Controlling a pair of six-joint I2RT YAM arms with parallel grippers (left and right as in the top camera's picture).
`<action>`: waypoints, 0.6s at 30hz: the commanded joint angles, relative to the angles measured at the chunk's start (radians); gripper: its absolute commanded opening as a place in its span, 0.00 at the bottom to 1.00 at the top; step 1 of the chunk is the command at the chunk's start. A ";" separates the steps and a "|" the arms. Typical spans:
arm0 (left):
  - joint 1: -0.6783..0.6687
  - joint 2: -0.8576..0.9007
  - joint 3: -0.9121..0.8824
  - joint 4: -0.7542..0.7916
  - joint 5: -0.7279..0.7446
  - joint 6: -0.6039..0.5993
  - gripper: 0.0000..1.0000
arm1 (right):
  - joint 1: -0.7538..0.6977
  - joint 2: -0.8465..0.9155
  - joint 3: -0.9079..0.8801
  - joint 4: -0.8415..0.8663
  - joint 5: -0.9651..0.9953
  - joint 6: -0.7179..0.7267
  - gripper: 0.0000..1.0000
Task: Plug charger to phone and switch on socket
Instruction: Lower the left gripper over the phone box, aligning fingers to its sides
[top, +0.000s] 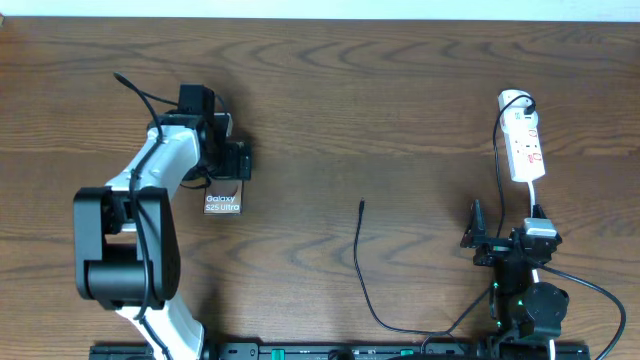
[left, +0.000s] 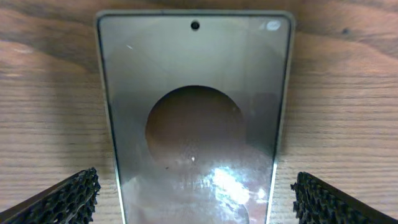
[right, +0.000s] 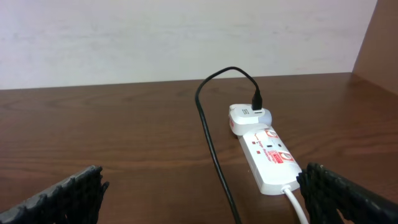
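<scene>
The phone (top: 222, 203) lies flat on the wooden table at the left, with white "Galaxy" lettering. My left gripper (top: 232, 165) hangs over its far end. In the left wrist view the phone (left: 193, 74) fills the middle, and the left gripper (left: 196, 186) is open with one finger on each side of it, not touching. The charger cable (top: 362, 260) lies mid-table with its free plug tip (top: 361, 204) bare. The white socket (top: 524, 140) lies at the far right. My right gripper (top: 503, 228) is open and empty just in front of it. The right wrist view shows the gripper (right: 202, 180), socket (right: 267, 155) and cable (right: 208, 130).
A white adapter (right: 245, 115) with a black plug in it sits at the socket's far end. The socket's white lead (right: 295, 202) runs back toward my right arm. A pale wall stands behind the table's far edge.
</scene>
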 joint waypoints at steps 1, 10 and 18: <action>0.000 0.035 -0.008 0.000 0.010 0.005 0.98 | -0.006 -0.005 -0.001 -0.005 0.005 -0.008 0.99; 0.000 0.043 -0.008 0.000 0.010 0.006 0.98 | -0.006 -0.005 -0.001 -0.005 0.005 -0.008 0.99; 0.000 0.043 -0.008 0.000 0.009 0.006 0.98 | -0.006 -0.005 -0.001 -0.005 0.005 -0.008 0.99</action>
